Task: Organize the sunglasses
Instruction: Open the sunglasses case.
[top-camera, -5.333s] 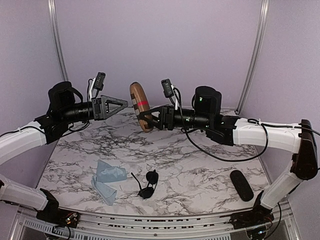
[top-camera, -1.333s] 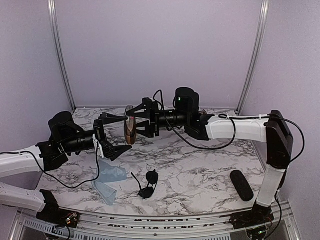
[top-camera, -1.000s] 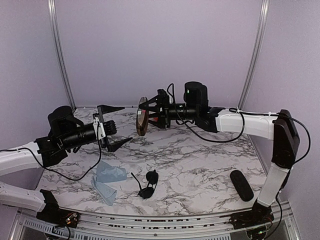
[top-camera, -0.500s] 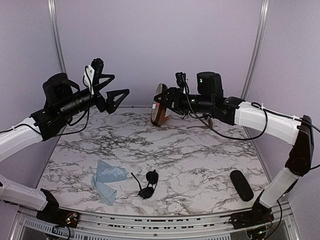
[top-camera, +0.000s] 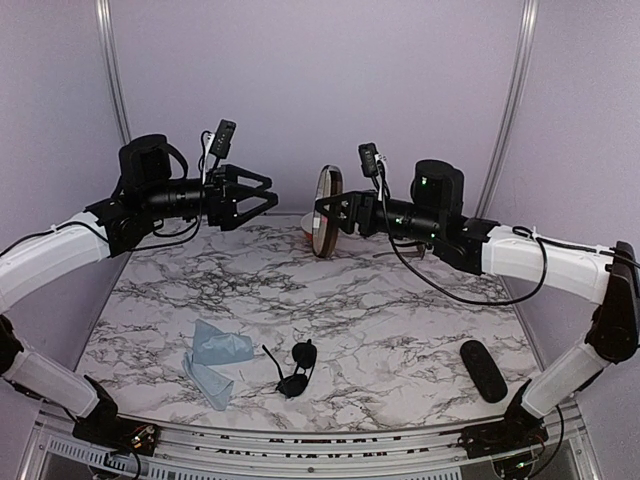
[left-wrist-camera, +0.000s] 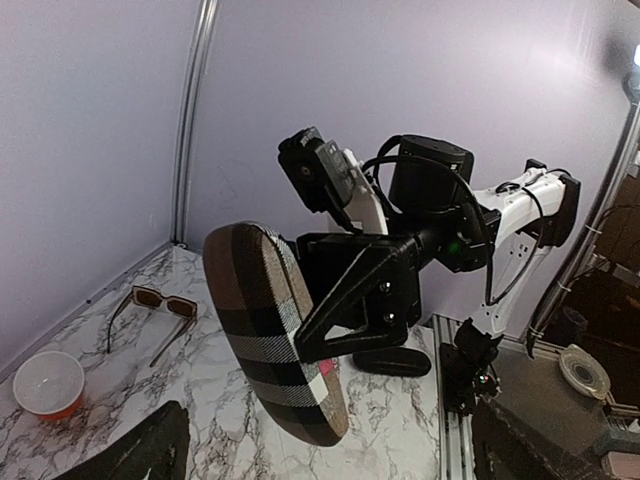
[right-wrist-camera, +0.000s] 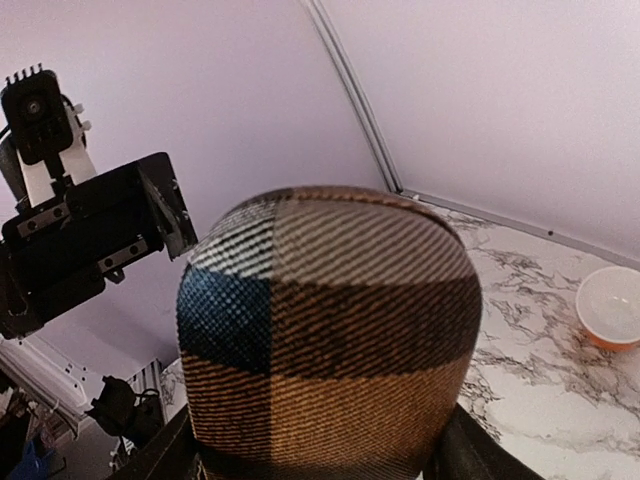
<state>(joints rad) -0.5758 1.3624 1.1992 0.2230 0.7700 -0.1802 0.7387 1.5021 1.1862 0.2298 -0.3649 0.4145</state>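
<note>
Our left pincer (top-camera: 266, 190) hung high above the table with its jaws spread wide and empty, tips aimed at the plaid brown case (top-camera: 324, 188) just beyond them. Far beneath it lay the black sunglasses (top-camera: 296, 368), untouched. Our right pincer (top-camera: 331, 213) was clamped on the case, holding it upright in the air. We judged that if the left jaws closed off-centre on that rounded shell, it could twist, slip and drop. The brown sunglasses (left-wrist-camera: 150, 305) lay by the back wall, below and behind the right pincer, and from above the arm partly hid them. We could not make out the case's seam.
</note>
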